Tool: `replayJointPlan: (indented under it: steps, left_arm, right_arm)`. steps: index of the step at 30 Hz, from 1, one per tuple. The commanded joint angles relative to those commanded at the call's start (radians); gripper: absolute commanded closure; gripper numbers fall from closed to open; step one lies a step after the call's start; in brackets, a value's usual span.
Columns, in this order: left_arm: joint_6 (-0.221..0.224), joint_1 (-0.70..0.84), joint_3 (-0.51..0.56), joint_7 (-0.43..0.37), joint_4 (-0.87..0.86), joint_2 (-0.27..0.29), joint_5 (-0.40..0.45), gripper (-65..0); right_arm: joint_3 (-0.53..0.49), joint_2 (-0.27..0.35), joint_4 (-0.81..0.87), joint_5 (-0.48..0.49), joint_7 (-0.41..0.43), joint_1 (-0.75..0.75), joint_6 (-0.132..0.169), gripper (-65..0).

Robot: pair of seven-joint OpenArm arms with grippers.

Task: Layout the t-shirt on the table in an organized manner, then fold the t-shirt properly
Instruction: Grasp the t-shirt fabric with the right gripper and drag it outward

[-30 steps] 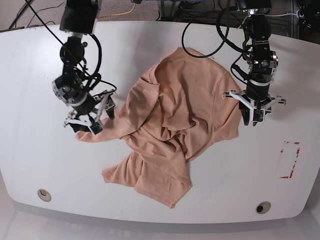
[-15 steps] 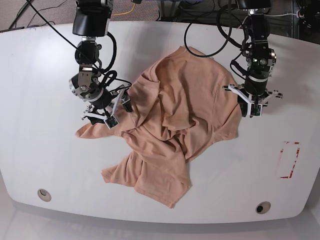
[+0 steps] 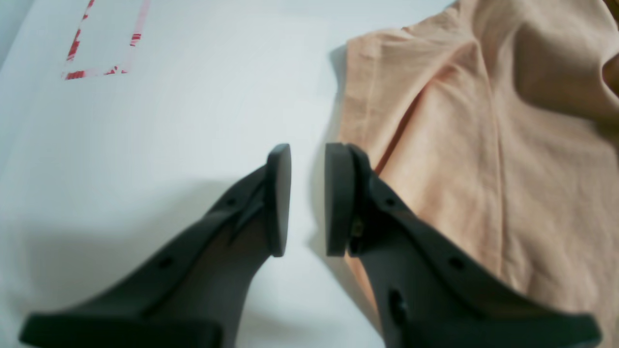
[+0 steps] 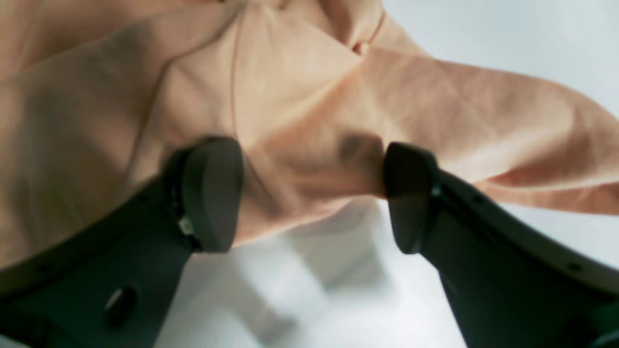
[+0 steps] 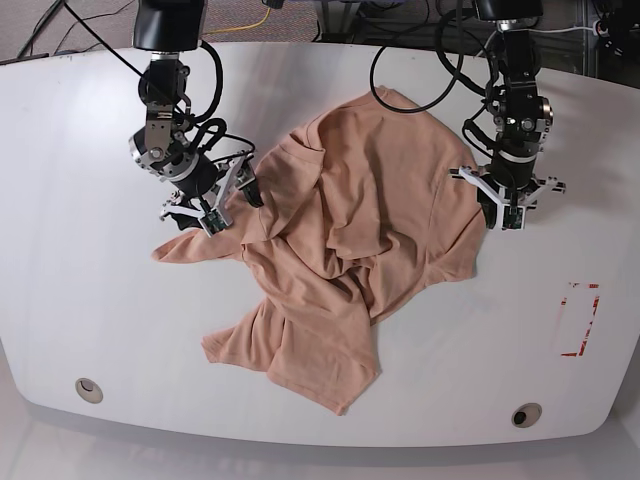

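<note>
Near edge of bench (image 5: 60,330) unchanged: t-shirt (image 5: 345,250) still bunched mid-bench, hem trailing toward the near edge. Over the last second the right tool (image 5: 212,198) released the sleeve end and moved in toward the body; jaws wide apart astride a fold, not pinched. Left tool (image 5: 505,208) shifted farther along the shirt's side edge, jaws nearly together, gripping nothing. Layout barely begun. Red tape mark (image 5: 580,320) side has open room.

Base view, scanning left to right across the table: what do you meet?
small round grommet → right hand → t-shirt → left hand → second grommet → red tape rectangle
</note>
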Motion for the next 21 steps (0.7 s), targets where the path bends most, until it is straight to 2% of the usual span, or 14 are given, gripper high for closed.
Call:
replayJointPlan:
  steps: [5,9,13,17,21]
  left_arm:
    - [-0.011,-0.015,0.007,0.003,-0.004,0.001,-0.005,-10.7]
    - [-0.009,-0.016,0.006,0.005,-0.016,0.003,-0.007,-10.9]
    - [0.0,-0.011,0.002,0.004,-0.016,0.001,-0.001,-10.9]
    - [0.003,-0.006,0.003,0.003,-0.02,0.0,0.01,-11.1]
    - [0.003,0.001,0.0,0.001,-0.02,0.0,0.008,-11.4]
  right_arm:
    - [-0.139,0.008,-0.207,-0.052,0.009,0.118,0.0,-34.4]
    - [-0.168,0.004,-0.292,-0.064,0.008,0.171,0.0,-27.9]
    - [-0.136,0.004,-0.288,-0.087,0.004,0.169,0.0,-31.0]
    - [-0.059,-0.006,-0.187,-0.087,-0.001,0.146,0.0,-37.3]
    - [0.023,-0.011,-0.081,-0.085,-0.021,0.138,0.0,-39.8]
